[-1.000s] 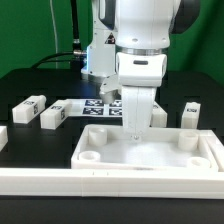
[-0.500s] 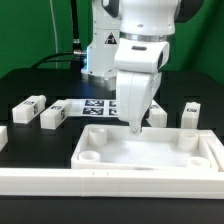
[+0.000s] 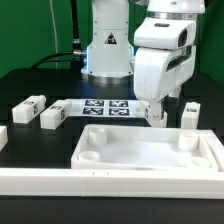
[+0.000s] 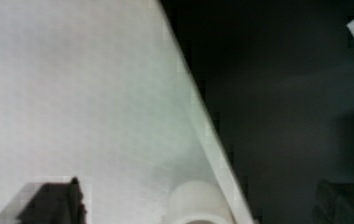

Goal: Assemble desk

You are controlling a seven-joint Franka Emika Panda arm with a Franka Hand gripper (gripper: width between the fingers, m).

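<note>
The exterior view shows the tray-like top (image 3: 140,156) lying flat on the black desk (image 3: 30,85). The gripper (image 3: 158,113) hangs above the top's far rim toward the exterior view's right, near a leg block (image 3: 190,113), though its fingers are hard to read there. Only the wrist view shows the dark fingertips (image 4: 49,200) spread wide, empty, over the top's white rim and a round socket (image 4: 195,203).

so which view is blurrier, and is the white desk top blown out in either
Wrist view: much the blurrier, soft all over; the desk top is a pale, faintly shaded white against the dark table. Exterior view: sharper and evenly lit; the marker board tags read clearly, and the desk top keeps faint shading in its sockets, no hard glare.
</note>
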